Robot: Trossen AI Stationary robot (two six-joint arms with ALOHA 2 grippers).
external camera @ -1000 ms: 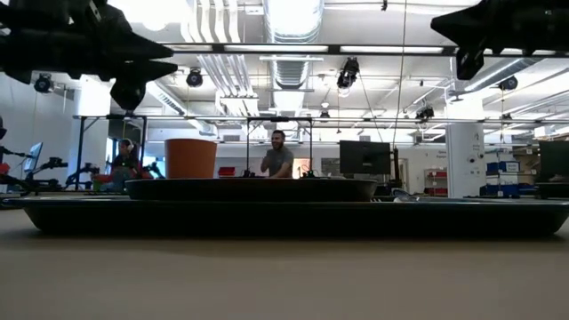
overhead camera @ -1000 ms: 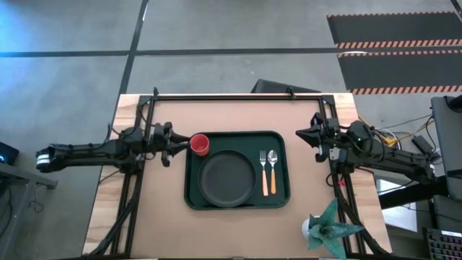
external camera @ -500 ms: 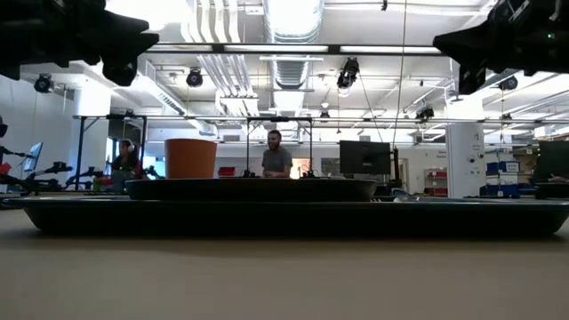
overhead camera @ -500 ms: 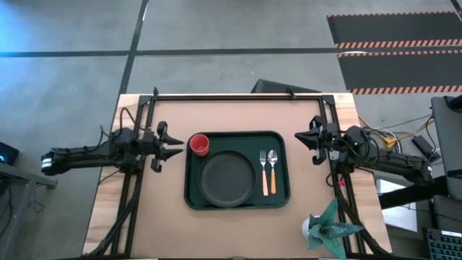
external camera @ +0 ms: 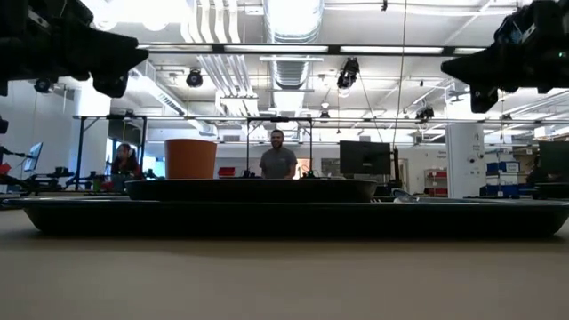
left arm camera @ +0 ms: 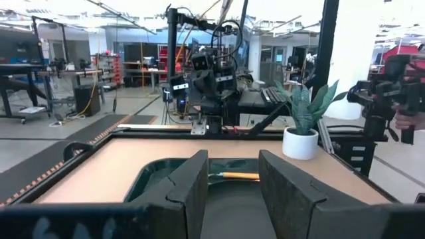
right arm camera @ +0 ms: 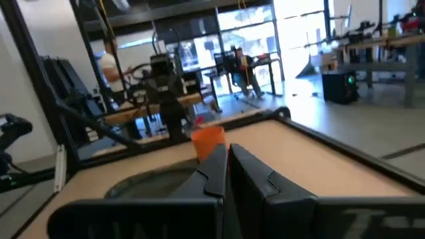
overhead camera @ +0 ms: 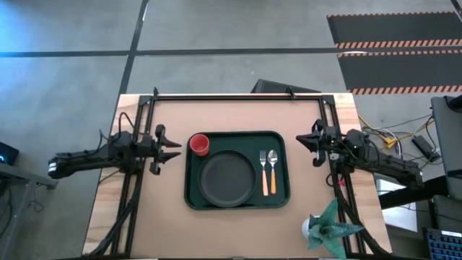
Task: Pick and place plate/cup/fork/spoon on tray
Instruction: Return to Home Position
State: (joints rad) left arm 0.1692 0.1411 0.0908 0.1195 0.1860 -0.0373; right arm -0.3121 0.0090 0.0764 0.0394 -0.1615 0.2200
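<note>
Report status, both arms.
Left gripper open, empty, beside tray. Right gripper shut, empty. Plate, cup, fork, spoon on tray. Nothing obstructing.

Centre frame: the tray [overhead camera: 278, 198] presents as dark green plastic with a faint sheen. The plate [overhead camera: 227, 178] is dark grey, matt. The cup [overhead camera: 199, 144] is red, smooth. The fork [overhead camera: 263, 177] and spoon [overhead camera: 272, 173] have bright metal heads and orange handles. The table [overhead camera: 231, 115] has a tan matt top with pale wood-grain side edges.

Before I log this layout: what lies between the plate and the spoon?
The fork, lying beside the spoon on the tray; the high view shows it.
</note>
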